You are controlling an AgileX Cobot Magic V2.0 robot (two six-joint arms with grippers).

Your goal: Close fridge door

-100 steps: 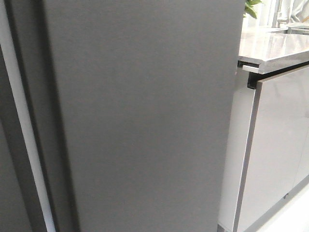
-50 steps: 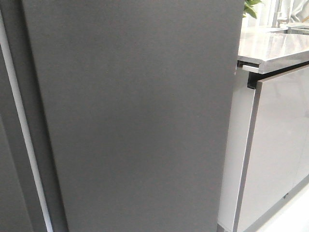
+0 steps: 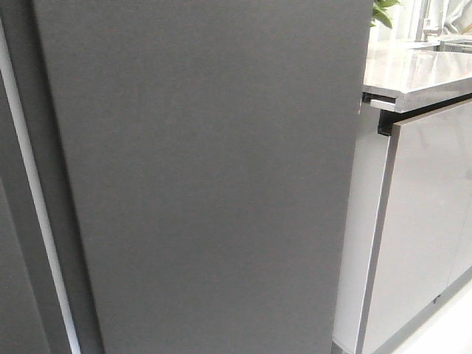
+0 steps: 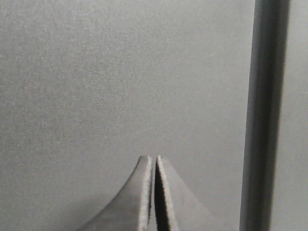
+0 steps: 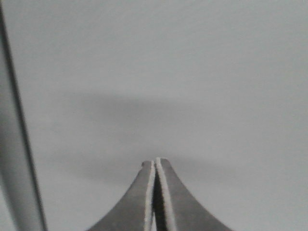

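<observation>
The fridge door is a tall flat matte dark-grey panel that fills most of the front view. Its thick grey side edge shows at the left. My left gripper is shut and empty, its tips close against the door panel. My right gripper is shut and empty, its tips close against the grey panel, where it casts a shadow. Neither gripper shows in the front view.
A pale strip runs beside the door's left edge. A glossy pale-grey cabinet front with a dark rim stands to the right under a grey countertop. A green plant sits at the back right.
The door's left edge has moved to the left, so the panel looks wider. Most of that happened in the first half second; since then it has barely moved.
</observation>
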